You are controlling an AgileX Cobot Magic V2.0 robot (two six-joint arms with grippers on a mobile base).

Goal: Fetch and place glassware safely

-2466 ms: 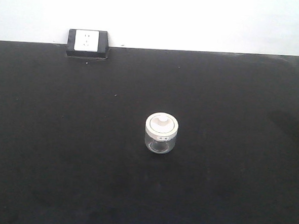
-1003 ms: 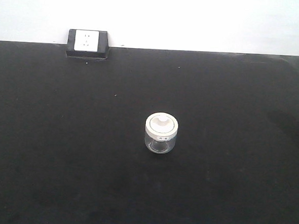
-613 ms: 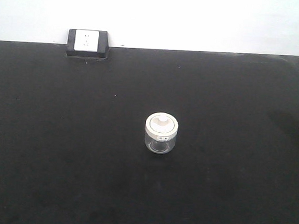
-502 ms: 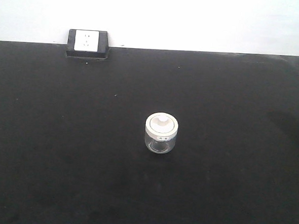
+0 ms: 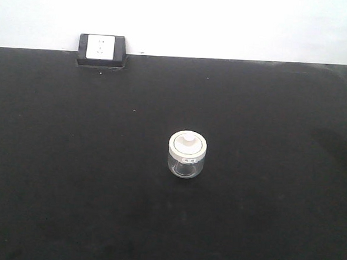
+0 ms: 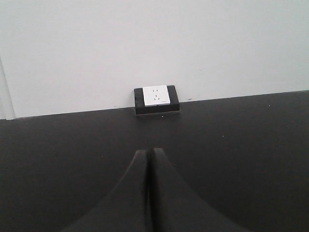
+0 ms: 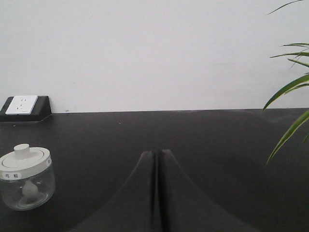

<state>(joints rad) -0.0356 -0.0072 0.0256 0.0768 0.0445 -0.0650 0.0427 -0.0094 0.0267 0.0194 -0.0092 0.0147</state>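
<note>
The glassware is a small clear glass jar (image 5: 187,155) with a round white lid and knob, standing upright in the middle of the black table (image 5: 71,159). The right wrist view has the jar (image 7: 25,180) at its lower left, well to the left of my right gripper (image 7: 157,152), which is shut and empty. My left gripper (image 6: 150,151) is shut too, holds nothing and points at the back wall; the jar is out of its view. Neither gripper shows in the front view.
A black box with a white socket plate (image 5: 101,49) sits at the table's back edge on the left, also seen as the socket box (image 6: 156,99) ahead of the left gripper. Green plant leaves (image 7: 289,92) hang in at the right side.
</note>
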